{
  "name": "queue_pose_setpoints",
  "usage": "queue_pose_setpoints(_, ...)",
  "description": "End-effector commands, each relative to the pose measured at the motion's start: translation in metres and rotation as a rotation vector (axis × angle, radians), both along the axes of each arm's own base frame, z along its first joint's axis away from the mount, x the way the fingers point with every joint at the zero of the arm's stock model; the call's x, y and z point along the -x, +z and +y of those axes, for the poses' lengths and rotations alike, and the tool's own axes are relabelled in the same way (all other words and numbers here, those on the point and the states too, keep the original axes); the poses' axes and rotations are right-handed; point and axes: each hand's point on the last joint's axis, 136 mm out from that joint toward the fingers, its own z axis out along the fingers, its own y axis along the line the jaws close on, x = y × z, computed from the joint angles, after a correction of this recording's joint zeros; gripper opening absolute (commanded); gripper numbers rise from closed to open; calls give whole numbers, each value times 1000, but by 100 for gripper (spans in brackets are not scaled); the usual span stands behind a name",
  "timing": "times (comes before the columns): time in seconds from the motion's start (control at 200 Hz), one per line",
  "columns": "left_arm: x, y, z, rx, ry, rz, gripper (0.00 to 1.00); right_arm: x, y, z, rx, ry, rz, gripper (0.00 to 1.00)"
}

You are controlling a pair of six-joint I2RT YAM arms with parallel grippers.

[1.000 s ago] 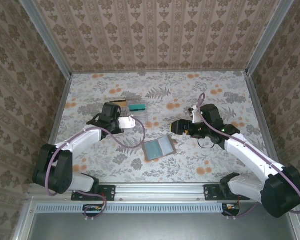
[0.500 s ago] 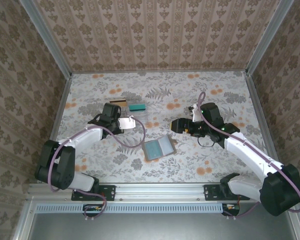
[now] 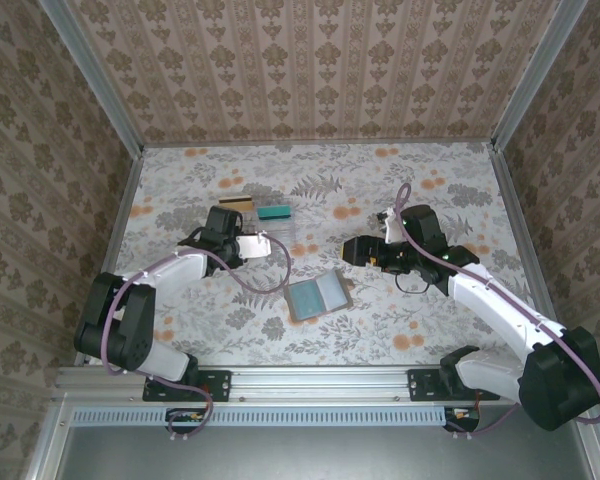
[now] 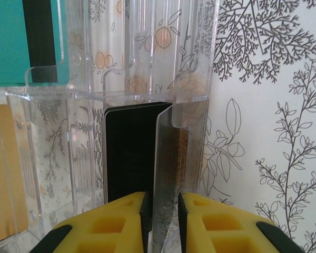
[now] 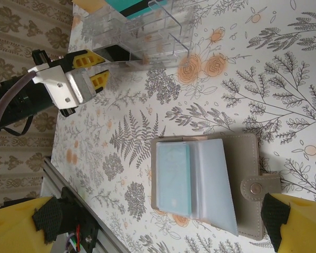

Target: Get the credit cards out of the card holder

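Lying open on the worktop between the arms, the card holder keeps a pale blue card in one panel. I judge the holder light and floppy and the card stiff and slick, best pinched by its free edge. My right gripper hovers spread wide just beside it. My left gripper narrowly flanks a thin card in the clear plastic tray, well apart; I cannot tell if it pinches.

White links, black joints, mauve cables, yellow black-padded fingers on left hand.
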Motion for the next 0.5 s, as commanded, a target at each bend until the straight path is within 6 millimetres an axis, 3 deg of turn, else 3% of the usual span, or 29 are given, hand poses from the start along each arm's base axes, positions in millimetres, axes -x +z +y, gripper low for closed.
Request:
queue_pose_setpoints(0.0, -9, 7, 0, 12, 7, -17, 23, -6, 10, 3, -21, 12, -30, 100)
queue_pose_setpoints(0.495, -41, 20, 9, 24, 119, -87, 27, -6, 9, 4, -33, 12, -21, 100)
